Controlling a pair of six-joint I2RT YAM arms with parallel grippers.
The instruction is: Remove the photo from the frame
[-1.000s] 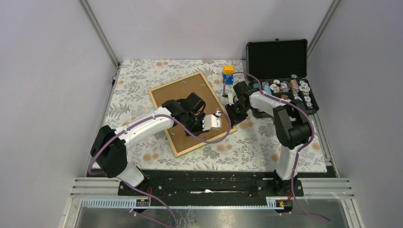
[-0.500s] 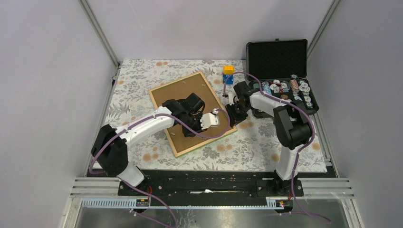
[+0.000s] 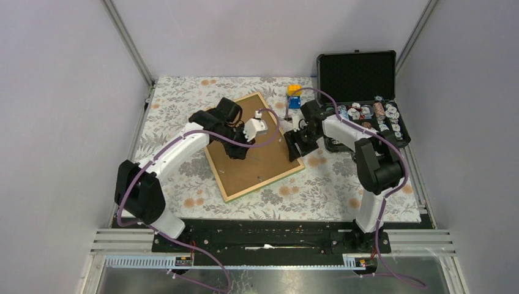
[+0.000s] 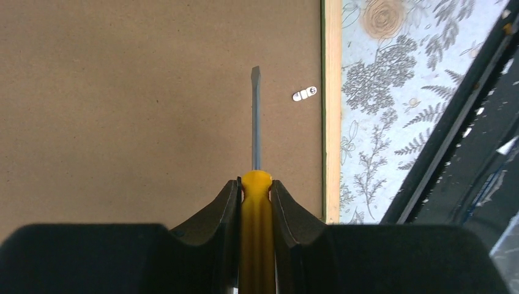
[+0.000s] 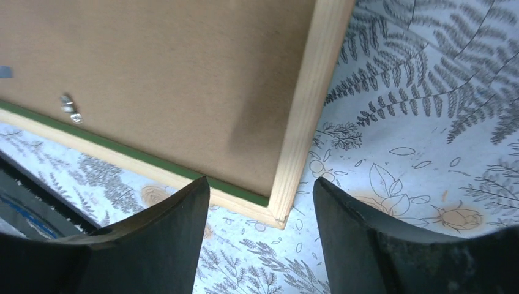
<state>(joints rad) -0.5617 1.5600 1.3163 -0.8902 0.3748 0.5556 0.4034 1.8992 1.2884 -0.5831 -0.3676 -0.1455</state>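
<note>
The frame (image 3: 260, 162) lies face down on the floral cloth, brown board back up, light wood rim around it. The photo is hidden under the board. My left gripper (image 3: 237, 149) hangs over the board, shut on a yellow-handled screwdriver (image 4: 256, 202). The blade points past a small metal clip (image 4: 304, 94) beside the rim (image 4: 332, 92). My right gripper (image 3: 297, 142) is open and empty, its jaws spread above the frame's near right corner (image 5: 278, 214). The same clip (image 5: 70, 109) shows near the green edge.
An open black case (image 3: 358, 76) with several round pieces stands at the far right, close behind the right arm. A yellow and a blue toy brick stand just beyond the frame's far corner. The floral cloth (image 3: 330, 184) covers the table.
My left arm has swung from the frame's near right part toward the far left, carrying the screwdriver over the board. The right gripper has opened.
</note>
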